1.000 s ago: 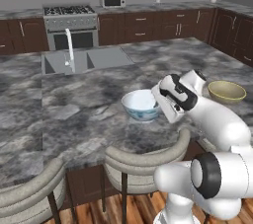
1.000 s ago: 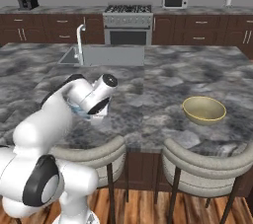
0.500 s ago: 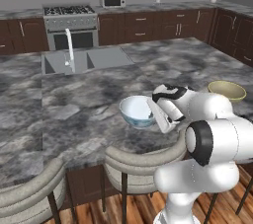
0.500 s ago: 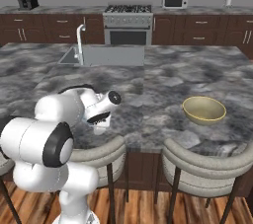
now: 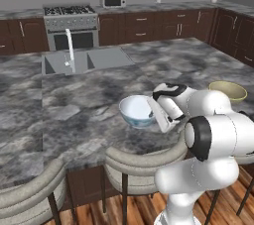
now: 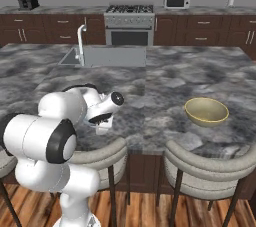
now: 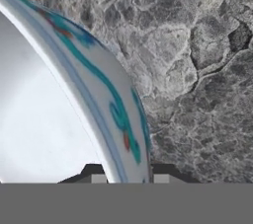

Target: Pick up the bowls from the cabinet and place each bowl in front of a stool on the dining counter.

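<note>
Bowl: round white footed bowl with blue-green-red pattern [image 5: 137, 111] is sitting on the grey-black marbled dining counter [image 5: 74, 105], above a stool [image 5: 144, 162].
Gripper [image 5: 158, 115]: its narrow fingers are straddling the bowl's rim on the side toward the olive-tan bowl [image 5: 227, 91].

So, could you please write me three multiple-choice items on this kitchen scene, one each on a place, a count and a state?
1. Where does the olive-tan bowl sit?
A. in the sink
B. on the dining counter, in front of a stool
C. on the stove

2. How many bowls stand on the dining counter?
A. one
B. two
C. four

3. How does the patterned bowl stand?
A. upright, with the gripper at its rim
B. upside down
C. stacked inside the other bowl

Answers:
1 B: the right base view shows it on the slab just beyond a stool back.
2 B: the left base view shows the patterned bowl and the olive-tan one.
3 A: its white inside faces up, and the hand view has the fingertips on either side of its rim.
</note>
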Robot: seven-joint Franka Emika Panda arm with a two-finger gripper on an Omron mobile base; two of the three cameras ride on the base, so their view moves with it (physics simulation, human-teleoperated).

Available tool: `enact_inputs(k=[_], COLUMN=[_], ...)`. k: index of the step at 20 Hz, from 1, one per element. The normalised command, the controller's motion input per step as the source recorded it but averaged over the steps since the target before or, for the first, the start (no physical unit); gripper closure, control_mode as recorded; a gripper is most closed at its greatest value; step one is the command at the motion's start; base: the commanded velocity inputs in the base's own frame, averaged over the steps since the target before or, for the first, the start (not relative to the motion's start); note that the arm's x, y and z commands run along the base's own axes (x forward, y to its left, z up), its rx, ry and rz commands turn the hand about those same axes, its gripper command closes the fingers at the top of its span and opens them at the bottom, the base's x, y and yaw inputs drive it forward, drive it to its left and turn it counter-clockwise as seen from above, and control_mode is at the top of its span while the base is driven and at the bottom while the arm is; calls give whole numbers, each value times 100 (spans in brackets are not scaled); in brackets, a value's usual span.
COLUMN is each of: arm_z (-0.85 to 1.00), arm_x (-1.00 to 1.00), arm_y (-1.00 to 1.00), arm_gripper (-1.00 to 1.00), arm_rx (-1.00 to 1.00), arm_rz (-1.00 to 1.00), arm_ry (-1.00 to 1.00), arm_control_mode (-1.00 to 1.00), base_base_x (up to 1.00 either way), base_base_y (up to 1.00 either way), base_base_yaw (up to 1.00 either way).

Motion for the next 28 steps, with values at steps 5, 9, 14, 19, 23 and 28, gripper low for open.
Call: enact_inputs(k=[5,9,14,19,23,28], arm_z=[36,64,62,50,76,92], arm_x=[0,-13,-60,-90,-44,-57], arm_y=[0,0,-6,-20,0,0], arm_gripper=[-100,-100,-100,-100,-100,-100], arm_rx=[0,0,-2,0,0,-3], arm_rz=[0,0,0,0,0,0], arm_ry=[-3,0,5,2,9,12], arm_control_mode=[-100,-100,-100,-100,-100,-100], base_base_x=[0,0,0,0,0,0], base_base_y=[0,0,0,0,0,0], base_base_yaw=[0,0,0,0,0,0])
